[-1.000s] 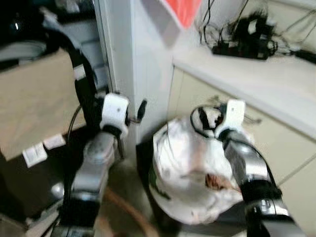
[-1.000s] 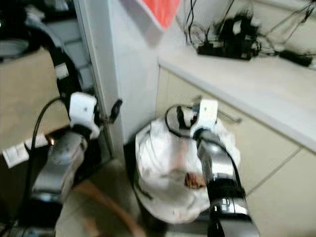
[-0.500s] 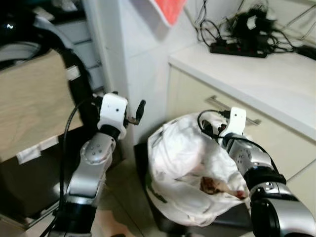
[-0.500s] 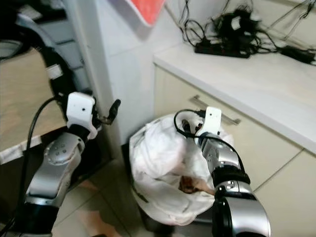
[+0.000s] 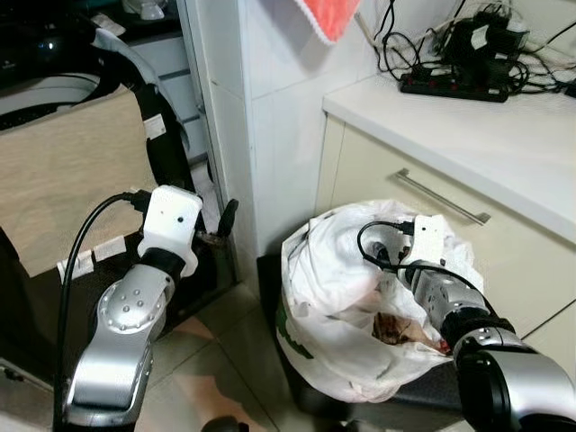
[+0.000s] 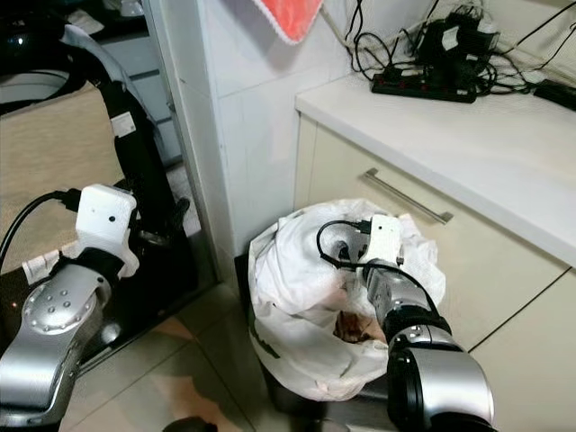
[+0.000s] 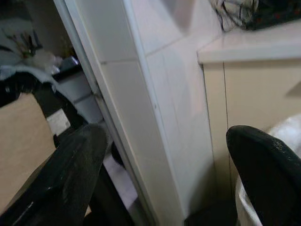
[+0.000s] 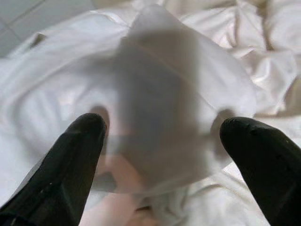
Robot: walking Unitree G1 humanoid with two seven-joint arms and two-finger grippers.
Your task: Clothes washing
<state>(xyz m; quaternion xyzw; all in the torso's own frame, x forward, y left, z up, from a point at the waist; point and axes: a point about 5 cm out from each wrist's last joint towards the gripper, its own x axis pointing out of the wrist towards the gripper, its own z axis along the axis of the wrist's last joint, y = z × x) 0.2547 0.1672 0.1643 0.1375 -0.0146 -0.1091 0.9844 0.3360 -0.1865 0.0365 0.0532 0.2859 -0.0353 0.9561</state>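
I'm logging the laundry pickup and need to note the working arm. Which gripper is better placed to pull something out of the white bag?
Right. The right gripper is open, already down in the white bag. The left gripper hangs open beside the tiled wall, away from the bag.

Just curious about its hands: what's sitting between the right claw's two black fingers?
In the right wrist view, the open right gripper has white laundry in the bag between its fingers.

Head stereo pair: looks forward and down; both eyes share the crumpled white laundry bag [image 5: 346,306] at lower centre and the cream countertop [image 6: 468,135] at upper right.
Left wrist: faces the white tiled wall corner [image 7: 155,108], near.
Right wrist: very close above the laundry's folds.
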